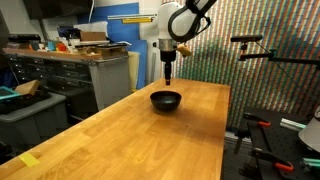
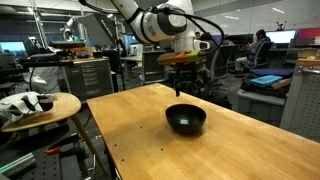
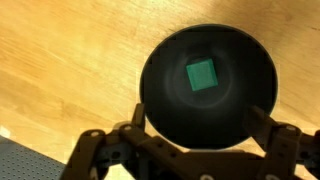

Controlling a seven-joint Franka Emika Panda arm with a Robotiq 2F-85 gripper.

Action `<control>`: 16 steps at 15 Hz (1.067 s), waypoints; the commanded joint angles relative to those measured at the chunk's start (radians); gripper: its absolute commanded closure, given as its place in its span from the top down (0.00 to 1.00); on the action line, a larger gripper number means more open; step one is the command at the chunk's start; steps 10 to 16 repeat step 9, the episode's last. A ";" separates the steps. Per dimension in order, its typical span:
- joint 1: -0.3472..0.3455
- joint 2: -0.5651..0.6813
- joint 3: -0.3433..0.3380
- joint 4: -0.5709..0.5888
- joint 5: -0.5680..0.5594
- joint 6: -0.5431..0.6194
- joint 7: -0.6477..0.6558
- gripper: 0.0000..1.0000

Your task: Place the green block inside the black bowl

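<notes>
The black bowl (image 1: 166,99) stands on the wooden table (image 1: 120,140), and it shows in both exterior views (image 2: 186,119). In the wrist view the green block (image 3: 203,75) lies flat inside the black bowl (image 3: 170,110), near its middle. My gripper (image 1: 168,76) hangs straight above the bowl, clear of it (image 2: 184,86). In the wrist view its two fingers (image 3: 200,125) are spread wide to either side of the bowl and hold nothing.
A round stool (image 2: 38,108) with a white object stands beside the table. A grey cabinet with clutter (image 1: 60,70) is behind the table. A tripod arm (image 1: 262,50) stands at the far side. Office desks (image 2: 270,85) lie beyond.
</notes>
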 commanded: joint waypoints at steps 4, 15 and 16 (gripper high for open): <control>0.005 -0.035 0.006 0.102 0.060 -0.244 0.060 1.00; 0.004 -0.012 -0.001 0.074 0.024 -0.168 0.039 1.00; 0.004 -0.012 -0.001 0.074 0.024 -0.168 0.039 1.00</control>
